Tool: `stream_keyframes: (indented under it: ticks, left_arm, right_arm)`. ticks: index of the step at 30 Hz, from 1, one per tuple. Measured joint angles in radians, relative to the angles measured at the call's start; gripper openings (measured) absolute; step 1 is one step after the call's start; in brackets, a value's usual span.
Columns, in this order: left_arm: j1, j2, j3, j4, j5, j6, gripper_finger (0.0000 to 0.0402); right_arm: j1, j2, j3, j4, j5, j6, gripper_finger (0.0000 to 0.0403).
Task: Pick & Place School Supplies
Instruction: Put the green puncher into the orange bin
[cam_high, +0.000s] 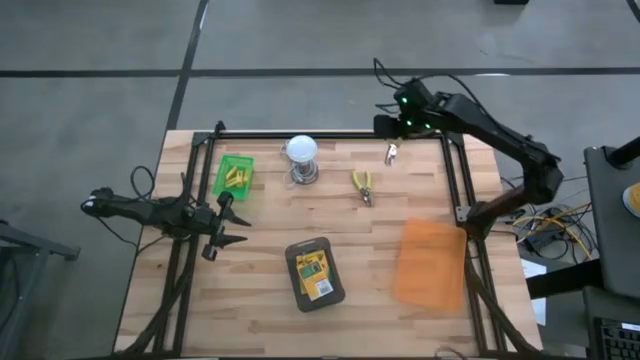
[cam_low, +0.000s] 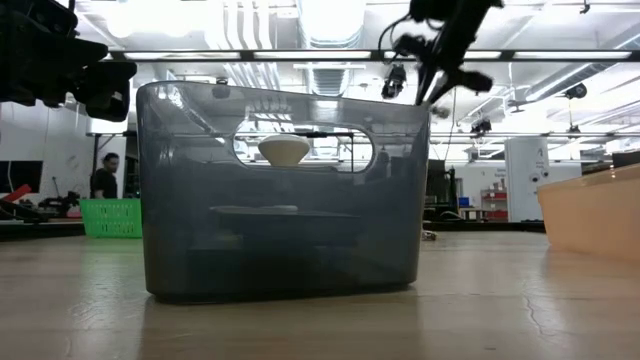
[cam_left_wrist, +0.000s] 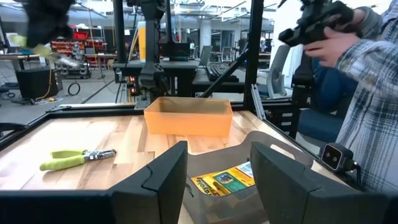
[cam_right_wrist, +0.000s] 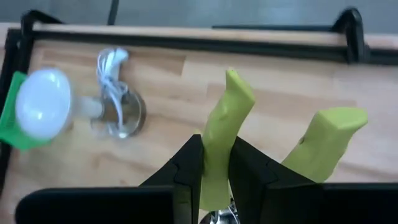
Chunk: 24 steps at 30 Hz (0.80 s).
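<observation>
Right wrist view, right gripper (cam_right_wrist: 216, 180) pinching green plier handle (cam_right_wrist: 225, 140), left gripper (cam_left_wrist: 217, 171) spread, empty.

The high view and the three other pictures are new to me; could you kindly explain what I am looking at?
Two dark robot arms work at a wooden table. One camera looks down from above, one sits at table height, and one rides on each wrist. On the table lie a green tray of yellow pieces, a white bulb, yellow-handled pliers, a grey bin holding crayon boxes and an orange bin. The left gripper waits, jaws open and empty. The right gripper, up at the far edge, has its jaws shut on a yellow-green tool handle.
</observation>
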Motion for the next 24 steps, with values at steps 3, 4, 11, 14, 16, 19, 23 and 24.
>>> stream_keyframes:
  ticks: [3,4,11,14,16,19,23,24]
  left_arm:
    - [0.0,0.0,0.0,0.0,0.0,0.0,0.0181]
    - [0.0,0.0,0.0,0.0,0.0,0.0,0.0181]
    - [0.0,0.0,0.0,0.0,0.0,0.0,0.0181]
    - [0.0,0.0,0.0,0.0,0.0,0.0,0.0181]
    - [0.0,0.0,0.0,0.0,0.0,0.0,0.0181]
    - [0.0,0.0,0.0,0.0,0.0,0.0,0.0181]
    - [0.0,0.0,0.0,0.0,0.0,0.0,0.0181]
    - [0.0,0.0,0.0,0.0,0.0,0.0,0.0181]
  right_arm:
    - [0.06,-0.052,-0.006,-0.074,0.022,0.041,0.0057]
    - [0.081,-0.066,-0.006,-0.102,0.032,0.069,0.0057]
    - [0.243,-0.134,-0.006,-0.281,0.078,0.302,0.0057]
    - [0.319,-0.151,-0.007,-0.344,0.078,0.416,0.0057]
    - [0.377,-0.158,-0.007,-0.381,0.083,0.483,0.0057]
    - [0.465,-0.164,-0.007,-0.463,0.113,0.627,0.0057]
    - [0.598,-0.162,-0.012,-0.586,0.149,0.818,0.0057]
    - [0.632,-0.16,-0.018,-0.593,0.148,0.854,0.0057]
